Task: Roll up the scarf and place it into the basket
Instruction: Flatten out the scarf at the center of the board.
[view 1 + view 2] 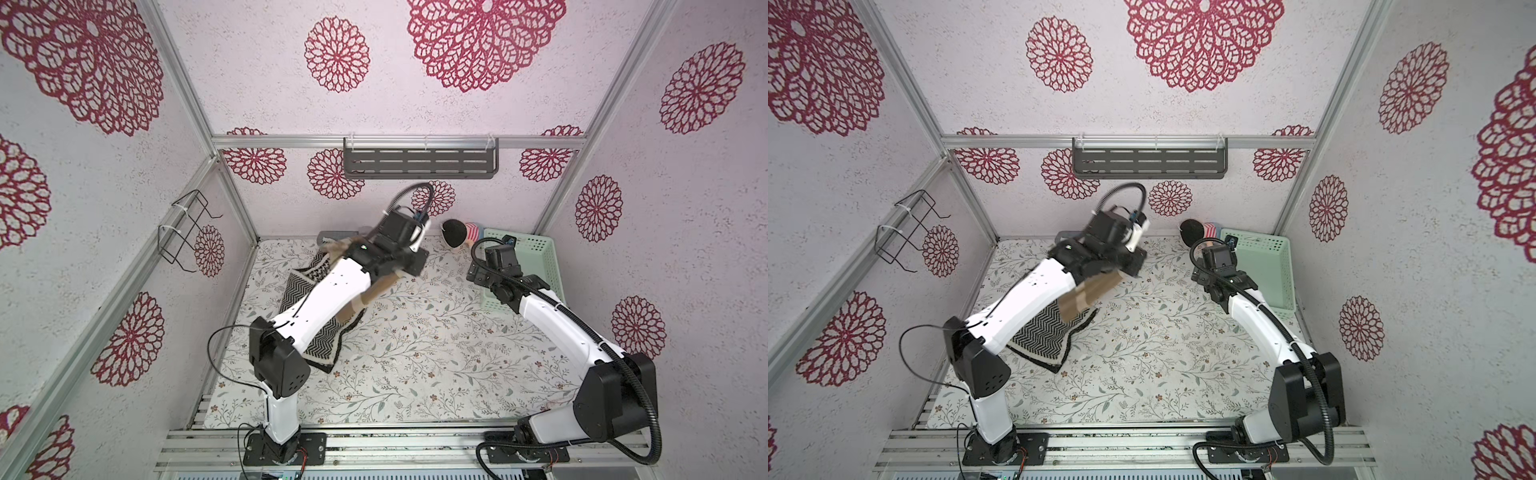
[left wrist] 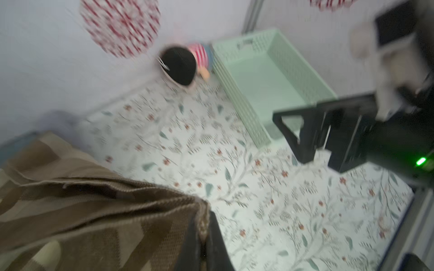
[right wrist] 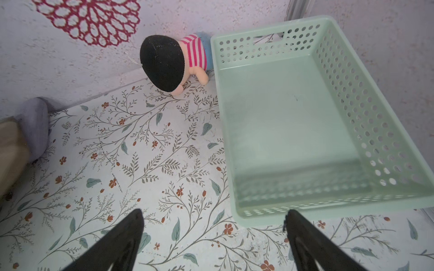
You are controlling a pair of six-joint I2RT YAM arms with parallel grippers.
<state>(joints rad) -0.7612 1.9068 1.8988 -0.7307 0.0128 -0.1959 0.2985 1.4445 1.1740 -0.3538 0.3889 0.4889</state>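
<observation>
Scarf pinched in left claw; right claw wide, empty.

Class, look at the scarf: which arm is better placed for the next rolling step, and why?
Left. The left hand is shut on the scarf, its edge raised; the right hand is open and empty by the basket, apart from the scarf.

A: Is any writing, label, brand or number showing?
B: None is reading clearly in any view. The pale mint-green perforated plastic basket is showing plain walls, and the left wrist view is blurring too much to tell.
</observation>
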